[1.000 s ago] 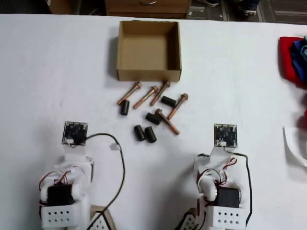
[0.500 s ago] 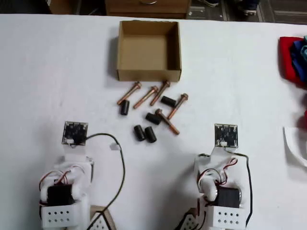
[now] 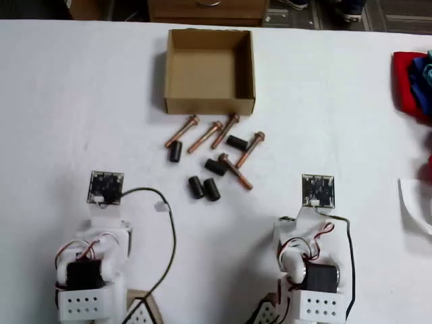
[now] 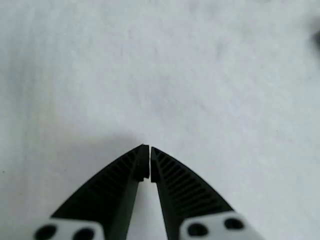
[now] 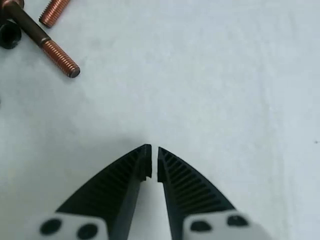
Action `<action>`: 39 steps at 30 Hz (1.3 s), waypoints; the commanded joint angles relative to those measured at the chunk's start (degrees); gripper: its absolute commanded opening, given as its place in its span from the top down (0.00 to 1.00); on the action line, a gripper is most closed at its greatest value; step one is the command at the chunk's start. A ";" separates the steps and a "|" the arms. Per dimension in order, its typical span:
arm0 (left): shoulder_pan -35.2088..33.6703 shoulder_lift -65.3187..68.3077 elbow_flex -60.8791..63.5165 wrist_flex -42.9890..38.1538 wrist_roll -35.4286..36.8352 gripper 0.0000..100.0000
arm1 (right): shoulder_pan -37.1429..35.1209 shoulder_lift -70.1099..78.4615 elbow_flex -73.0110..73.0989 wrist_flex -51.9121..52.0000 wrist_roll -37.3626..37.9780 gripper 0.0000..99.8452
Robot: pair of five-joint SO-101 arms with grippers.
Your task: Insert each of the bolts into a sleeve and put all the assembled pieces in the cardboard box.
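An open, empty cardboard box (image 3: pixel 209 98) stands at the back middle of the white table. In front of it lie several copper bolts (image 3: pixel 204 136) and several short black sleeves (image 3: pixel 212 190), loose and mixed. Both arms are drawn back near the front edge, the left arm (image 3: pixel 91 270) and the right arm (image 3: pixel 307 270), well short of the pile. My left gripper (image 4: pixel 146 150) is shut over bare cloth with nothing in it. My right gripper (image 5: pixel 151 149) is also shut and holds nothing. Beyond it lie a bolt (image 5: pixel 42 42) and a sleeve (image 5: pixel 9 36).
A red and blue cloth bundle (image 3: pixel 413 74) lies at the right edge, with a white object (image 3: pixel 415 202) below it. A black cable (image 3: pixel 165 223) loops beside the left arm. Wooden furniture (image 3: pixel 209 10) stands behind the table.
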 commanded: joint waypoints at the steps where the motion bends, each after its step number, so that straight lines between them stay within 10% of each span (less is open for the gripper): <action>1: 0.53 -0.79 1.10 -0.79 -0.26 0.97 | 0.48 -0.75 0.44 -0.84 -0.44 0.98; 33: 0.53 -0.79 1.10 -0.79 -0.26 0.97 | -1.63 -0.75 0.35 -12.88 -0.26 0.98; 39: 0.53 -0.79 1.10 -0.79 -0.26 0.97 | -15.69 -0.48 -4.31 -12.18 -0.18 0.98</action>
